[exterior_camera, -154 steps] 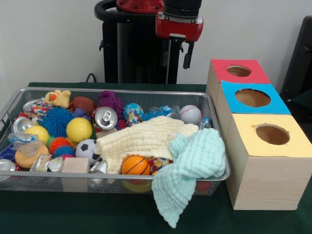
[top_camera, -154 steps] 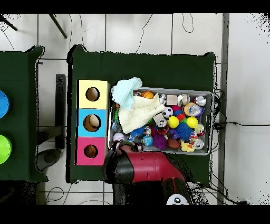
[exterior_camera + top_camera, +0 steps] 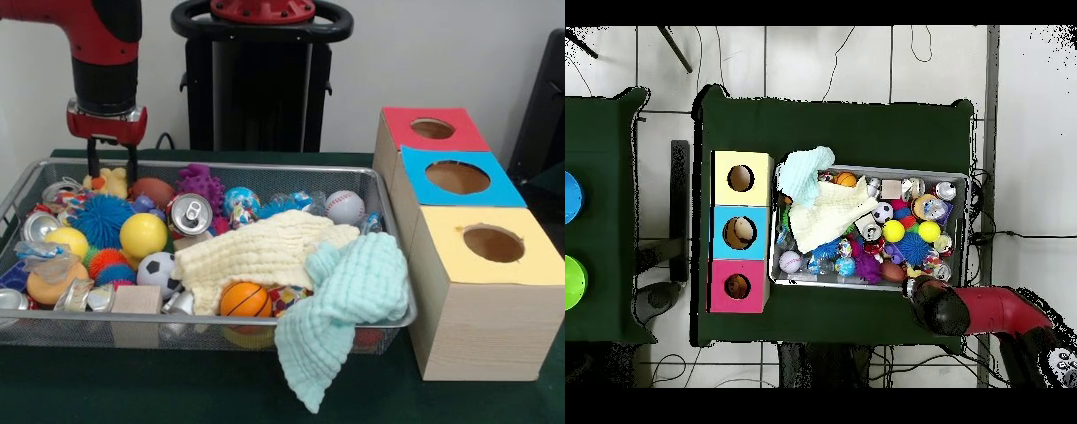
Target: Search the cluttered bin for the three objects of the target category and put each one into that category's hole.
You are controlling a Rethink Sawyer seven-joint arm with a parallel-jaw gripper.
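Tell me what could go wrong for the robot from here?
The tool hangs open right over the yellow duck, which is wedged in the bin's far corner against the wire wall and a brown ball; the fingers might snag either. The red box's hole sits across the whole bin, so a loose grip could drop the duck.

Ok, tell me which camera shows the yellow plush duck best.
The front view: the yellow plush duck sits in the silver wire-mesh basket's far corner, between the open hand's fingers. Overhead, the red arm covers that corner, so only a yellow scrap shows.
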